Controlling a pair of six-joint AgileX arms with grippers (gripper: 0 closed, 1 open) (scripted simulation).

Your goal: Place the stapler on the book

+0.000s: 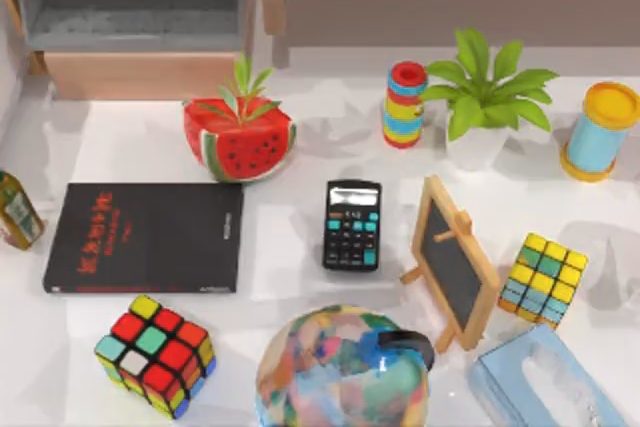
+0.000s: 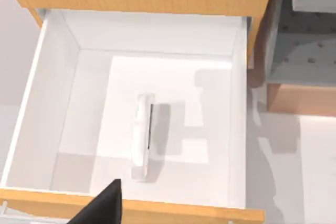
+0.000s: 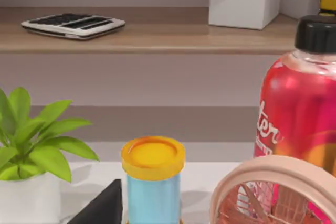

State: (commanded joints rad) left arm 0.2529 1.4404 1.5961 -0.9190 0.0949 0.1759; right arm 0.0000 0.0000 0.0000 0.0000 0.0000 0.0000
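Step in hand: the reach for the stapler, with no grasp made yet.

Stapler (image 2: 143, 137): slim, white, lying flat on the floor of an open white drawer (image 2: 63, 108) with a wood front, seen from the left wrist camera looking down into it. It sits near the drawer's middle, apart from every wall, with its shadow thrown beside it.

Left pincer: one dark fingertip (image 2: 105, 205) juts into the left wrist view near the drawer's front edge, well short of the stapler. Whether the fingers are spread or closed cannot be told; nothing is visibly held.

Right pincer: a dark finger (image 3: 105, 205) shows in the right wrist view, facing a blue canister with a yellow lid (image 3: 153, 182), a potted plant (image 3: 31, 150) and a red bottle (image 3: 299, 108). Its opening cannot be told either. This arm looks idle.

Book (image 1: 146, 237): black cover, red lettering, flat on the tabletop (image 1: 290, 277) at the top view's left, beside the watermelon planter (image 1: 240, 137). Cover bare, nothing on it. The black calculator (image 1: 352, 224) lies to its right, apart.

Next move, as I judge it: the left pincer should descend into the drawer, straddle the stapler across its narrow width, close, lift clear of the drawer walls, then carry it over to the book.
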